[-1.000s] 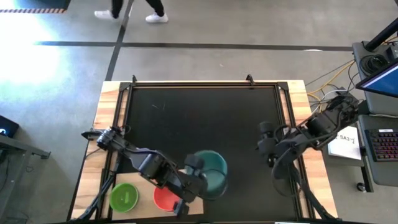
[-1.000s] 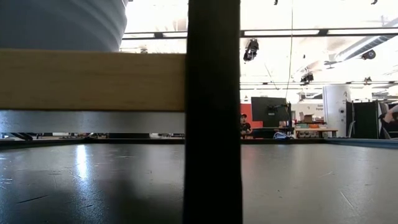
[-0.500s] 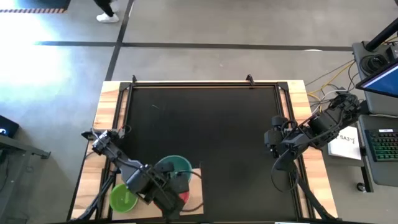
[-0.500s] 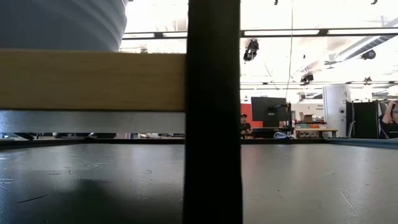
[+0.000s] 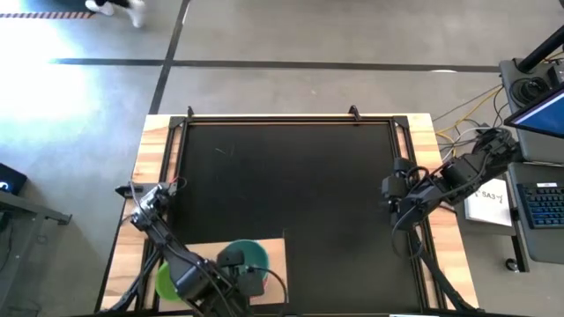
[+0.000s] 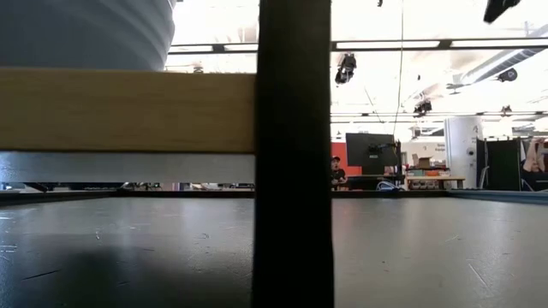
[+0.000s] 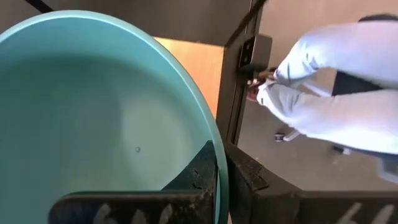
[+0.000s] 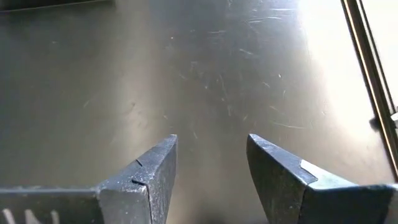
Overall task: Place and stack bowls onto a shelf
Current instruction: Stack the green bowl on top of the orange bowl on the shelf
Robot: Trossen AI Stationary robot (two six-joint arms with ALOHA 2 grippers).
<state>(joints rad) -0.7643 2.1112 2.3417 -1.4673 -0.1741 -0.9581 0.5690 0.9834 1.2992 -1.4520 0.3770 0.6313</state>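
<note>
A teal bowl (image 5: 249, 258) sits over the light-wood shelf (image 5: 273, 269) at the table's near left; my left gripper (image 5: 243, 278) is shut on its rim. The bowl fills about the left half of the left wrist view (image 7: 93, 112). A green bowl (image 5: 173, 282) stands on the shelf to its left. The red bowl is hidden. In the low view the shelf's edge (image 6: 128, 111) shows with a grey-blue bowl wall (image 6: 86, 34) above it. My right gripper (image 5: 388, 188) is open and empty over the black mat's right edge; it also shows in the right wrist view (image 8: 211, 146). My left gripper pinches the teal bowl's rim (image 7: 214, 134) on the bowl's near side, one finger (image 7: 198, 169) inside the bowl and one (image 7: 247, 175) outside. The bowl sits open side up over the shelf. Whether it rests on anything below, I cannot tell.
A black mat (image 5: 291, 176) covers most of the table inside a dark frame (image 5: 410, 167). A dark post (image 6: 295, 154) stands at the shelf's right end in the low view. A person's white sleeves (image 7: 323, 93) show beyond the table's edge. A keyboard and papers (image 5: 538, 198) lie at the right.
My left gripper has carried the teal bowl from the mat toward the table's left and near edges, over the shelf, where it now covers the red bowl. My right gripper has drawn back a little toward the table's right edge.
</note>
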